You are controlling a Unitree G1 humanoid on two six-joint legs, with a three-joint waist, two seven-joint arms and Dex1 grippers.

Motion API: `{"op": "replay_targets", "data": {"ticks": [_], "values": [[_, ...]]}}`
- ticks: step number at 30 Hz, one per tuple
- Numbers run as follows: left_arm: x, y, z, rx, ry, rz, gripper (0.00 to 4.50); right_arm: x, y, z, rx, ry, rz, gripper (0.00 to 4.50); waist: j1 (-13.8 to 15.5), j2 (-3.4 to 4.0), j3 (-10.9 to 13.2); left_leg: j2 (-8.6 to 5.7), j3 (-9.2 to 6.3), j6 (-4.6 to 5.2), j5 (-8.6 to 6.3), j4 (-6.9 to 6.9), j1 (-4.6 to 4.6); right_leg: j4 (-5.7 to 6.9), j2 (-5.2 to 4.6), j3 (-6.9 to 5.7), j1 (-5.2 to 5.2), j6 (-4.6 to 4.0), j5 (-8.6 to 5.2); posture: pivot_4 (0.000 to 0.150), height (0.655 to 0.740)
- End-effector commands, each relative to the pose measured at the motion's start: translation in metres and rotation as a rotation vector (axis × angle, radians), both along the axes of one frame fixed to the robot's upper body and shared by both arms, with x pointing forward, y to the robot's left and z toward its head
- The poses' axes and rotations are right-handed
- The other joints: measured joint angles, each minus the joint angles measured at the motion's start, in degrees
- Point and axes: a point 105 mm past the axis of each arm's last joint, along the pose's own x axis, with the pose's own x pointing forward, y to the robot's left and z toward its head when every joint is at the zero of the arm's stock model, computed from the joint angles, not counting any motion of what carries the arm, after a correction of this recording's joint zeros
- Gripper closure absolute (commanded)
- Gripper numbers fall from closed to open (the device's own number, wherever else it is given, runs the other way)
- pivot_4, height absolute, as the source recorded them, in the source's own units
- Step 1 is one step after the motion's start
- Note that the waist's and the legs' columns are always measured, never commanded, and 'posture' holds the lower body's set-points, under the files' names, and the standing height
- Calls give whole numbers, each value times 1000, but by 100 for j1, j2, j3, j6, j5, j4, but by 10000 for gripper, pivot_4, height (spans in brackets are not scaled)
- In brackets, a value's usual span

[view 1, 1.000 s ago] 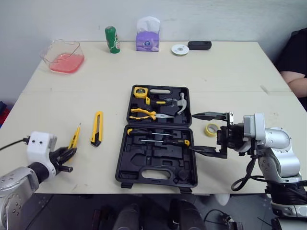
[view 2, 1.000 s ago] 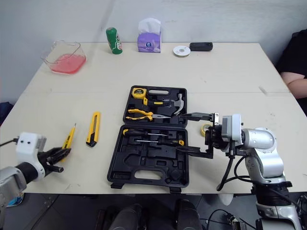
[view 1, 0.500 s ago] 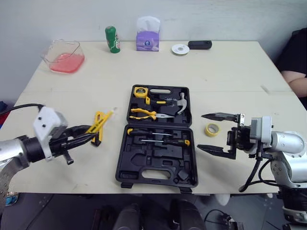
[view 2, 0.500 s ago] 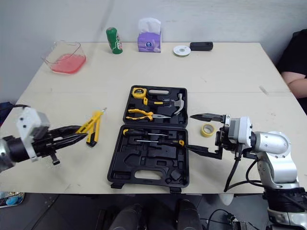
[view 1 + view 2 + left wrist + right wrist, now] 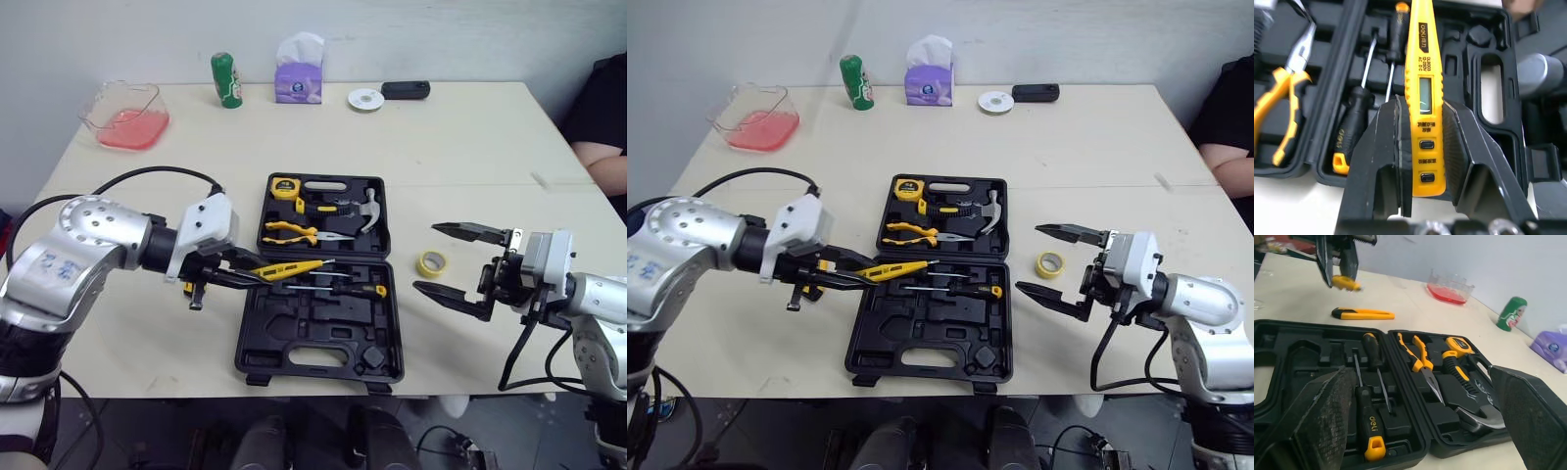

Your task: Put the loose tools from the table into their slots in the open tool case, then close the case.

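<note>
A robot stood at a table with an open black tool case lying flat before it. The left claw was clamped on a yellow tester pen and held it level, just above the near half of the case, its tip over the two screwdrivers already seated there. The right claw hovered beside the case's right edge with its fingers wide apart, holding nothing, near a roll of yellow tape on the table. A yellow box cutter lay on the table left of the case.

The step appeared to be seating the pen. Done well, the pen would be turned to lie along an empty groove, lowered until it touched, then released; which groove fits it could not be told. The right claw looked best kept clear.
</note>
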Motion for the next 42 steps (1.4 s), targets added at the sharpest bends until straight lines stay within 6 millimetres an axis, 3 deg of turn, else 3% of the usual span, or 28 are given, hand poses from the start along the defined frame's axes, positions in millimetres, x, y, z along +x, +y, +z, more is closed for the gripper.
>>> {"op": "replay_targets", "data": {"ticks": [1, 6, 11, 23, 30, 42], "values": [[6, -6, -12, 110, -7, -34, 39934, -8, 2, 7, -27, -21, 20, 0, 30, -2, 1, -1, 0, 1, 0, 0, 0, 0, 0, 0, 0, 0, 0, 1500, 7400], [15, -17, -26, 229, 10, -26, 39934, -9, 4, 6, -21, -19, 20, 0, 102, -22, 13, -5, 0, 6, 3, 4, -4, 0, 1, 2, 0, 7, 3, 1500, 7400], [25, -18, -26, 302, -7, 2, 39934, -10, -2, 2, -30, -8, 6, 0, 122, -31, 19, -6, -2, 10, 5, 6, -7, -1, 0, 1, 0, 8, 4, 1500, 7400], [17, -30, -38, 331, 38, -10, 39934, -23, -8, -13, -43, 115, 62, 0, 126, -35, 21, -11, -10, 17, 9, 13, -11, 0, -5, 1, 3, 15, 7, 1500, 7400], [28, -37, -40, 360, -19, -21, 39934, -23, -6, -13, -57, 110, 67, 0, 128, -35, 21, -11, -11, 17, 9, 16, -11, 1, -4, 0, 3, 14, 7, 1500, 7400], [21, -39, -51, 422, -2, -64, 39934, -24, -12, -20, -58, 111, 50, 0, 127, -35, 21, -13, -16, 18, 9, 31, -15, 9, -5, -1, 6, 15, 8, 1500, 7400]]}}
